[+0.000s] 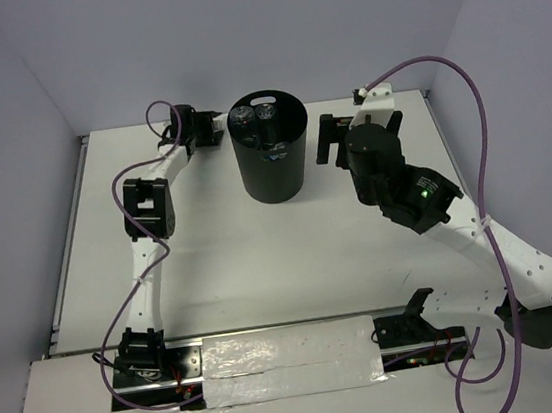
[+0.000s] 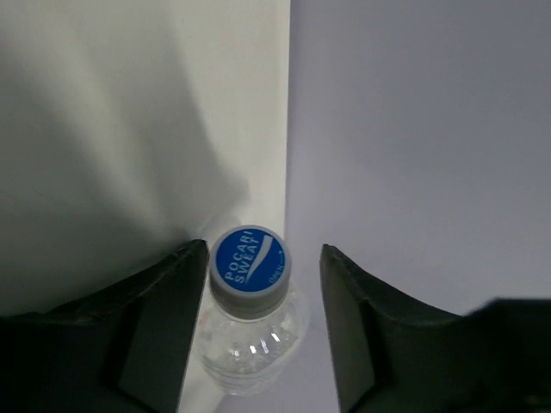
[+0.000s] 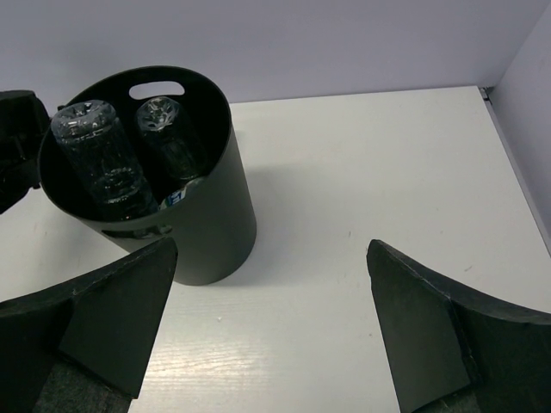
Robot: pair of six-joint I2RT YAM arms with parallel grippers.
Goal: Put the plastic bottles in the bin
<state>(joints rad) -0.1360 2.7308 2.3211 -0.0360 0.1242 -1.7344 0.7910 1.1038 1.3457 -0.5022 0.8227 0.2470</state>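
A white worktop point(image 1: 262, 259) is enclosed by pale lilac walls point(image 1: 38, 74). The black bin point(image 1: 274, 176) is set upright toward the far middle, and at least three bottles point(image 3: 95, 155) are already held in it, two of them standing on end. Another bottle point(image 2: 250, 344), clear with a blue cap point(image 2: 250, 258), is framed by the left tool point(image 2: 264, 248) near the far edge, left of the bin; whether it stands or lies cannot be told. The left tool is not clenched: one finger point(image 2: 164, 318) is at or against the cap, while a gap is seen at the other. The right tool point(image 3: 271, 249) is spread wide and empty, just right of the bin.

A slip is judged the main risk: if only the smooth cap end is caught, the bottle could be squeezed out or swung loose in the lift. With one finger meeting first, it could be shoved aside. On the carry, the rim could be struck and the bin tipped, or the drop blocked by the bottles inside.
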